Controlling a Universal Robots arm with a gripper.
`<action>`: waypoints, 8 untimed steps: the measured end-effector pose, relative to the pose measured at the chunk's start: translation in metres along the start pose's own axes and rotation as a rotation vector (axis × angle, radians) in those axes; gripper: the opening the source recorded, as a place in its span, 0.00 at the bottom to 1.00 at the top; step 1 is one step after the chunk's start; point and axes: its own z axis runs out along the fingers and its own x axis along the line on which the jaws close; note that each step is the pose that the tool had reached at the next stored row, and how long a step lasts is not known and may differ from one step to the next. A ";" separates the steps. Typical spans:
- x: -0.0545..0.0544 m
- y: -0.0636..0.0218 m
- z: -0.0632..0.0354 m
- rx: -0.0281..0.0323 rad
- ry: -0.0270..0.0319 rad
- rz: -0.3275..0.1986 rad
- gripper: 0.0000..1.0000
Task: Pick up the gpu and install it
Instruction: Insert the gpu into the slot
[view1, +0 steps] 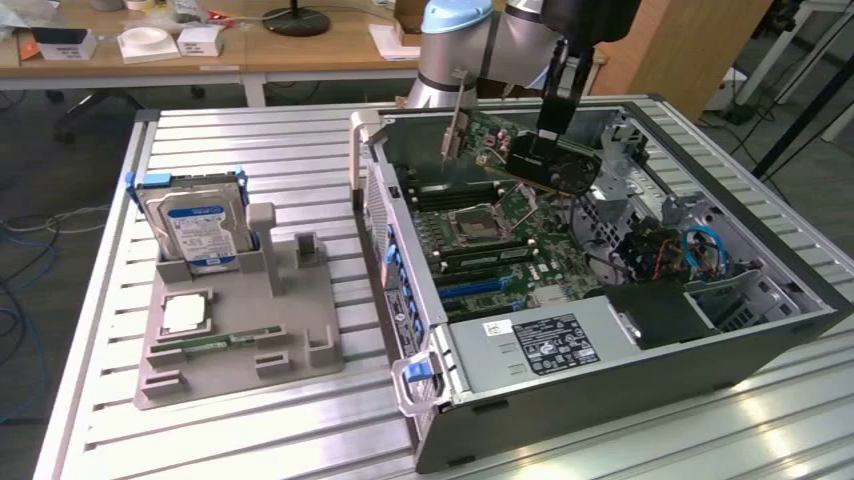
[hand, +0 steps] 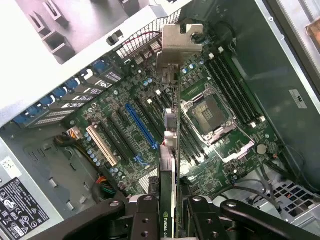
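The gpu (view1: 561, 168) hangs tilted in the air over the open computer case (view1: 747, 345), above the motherboard's (view1: 527, 235) far end. It is a dark card with a black cooler face, and its silver end bracket (view1: 454, 130) points toward the exterior view's left. My gripper (view1: 545, 138) comes down from above and is shut on the card's upper edge. In the wrist view the gpu (hand: 172, 150) appears edge-on between my fingers (hand: 150, 212), its bracket (hand: 177, 45) near the case's rear wall. Below it lie the blue slot (hand: 141, 127) and the white slot (hand: 102, 145).
An empty CPU socket (hand: 207, 112) and memory slots (hand: 232, 85) sit beside the card's path. The power supply (view1: 547, 345) fills the case's near end. On the exterior view's left, a grey fixture (view1: 240, 330) holds a hard drive (view1: 198, 225) and a processor (view1: 184, 313).
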 end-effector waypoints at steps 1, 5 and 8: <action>0.000 0.0000 0.0001 -0.0001 -0.0002 -0.006 0.26; 0.000 0.0000 0.0003 -0.0003 -0.0011 -0.032 0.26; 0.000 0.0000 0.0005 -0.0005 -0.0016 -0.051 0.26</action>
